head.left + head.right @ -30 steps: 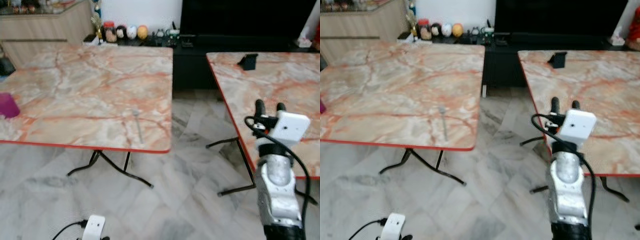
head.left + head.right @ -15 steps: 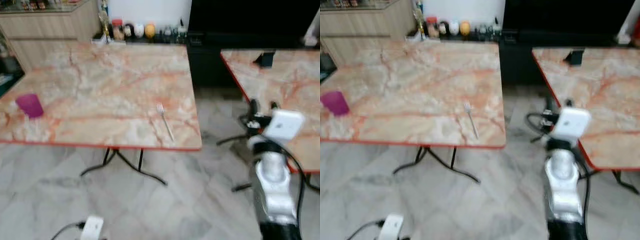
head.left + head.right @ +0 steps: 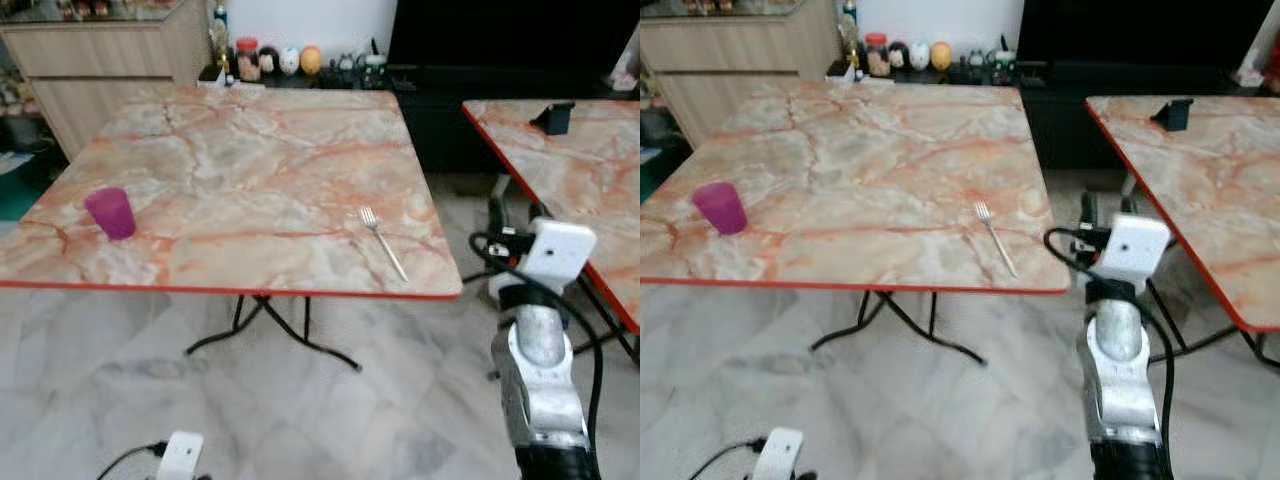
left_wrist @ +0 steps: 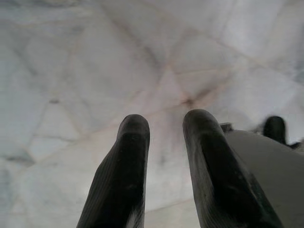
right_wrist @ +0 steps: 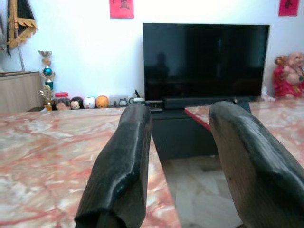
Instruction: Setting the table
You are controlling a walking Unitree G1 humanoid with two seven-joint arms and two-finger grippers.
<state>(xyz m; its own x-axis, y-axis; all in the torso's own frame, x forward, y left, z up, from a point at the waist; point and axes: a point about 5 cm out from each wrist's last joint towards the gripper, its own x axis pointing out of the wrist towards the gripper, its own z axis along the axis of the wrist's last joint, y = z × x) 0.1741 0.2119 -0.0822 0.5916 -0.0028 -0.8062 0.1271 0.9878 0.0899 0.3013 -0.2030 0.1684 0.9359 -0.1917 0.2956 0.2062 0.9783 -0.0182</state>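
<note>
Square folding table with orange-veined marble-pattern top and red edge (image 3: 250,150): stands on black metal legs over a pale marble floor. Slim silver metal fork (image 3: 382,241): lies flat on the tabletop near the front right corner, tines pointing away toward the far side, handle angled toward the front edge. Small magenta translucent plastic cup (image 3: 110,212): stands upright near the front left corner, well apart from the fork.

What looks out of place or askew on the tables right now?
The fork lies diagonally near the left table's right front corner, far from the upright purple cup. Nothing looks spilled or damaged.
</note>
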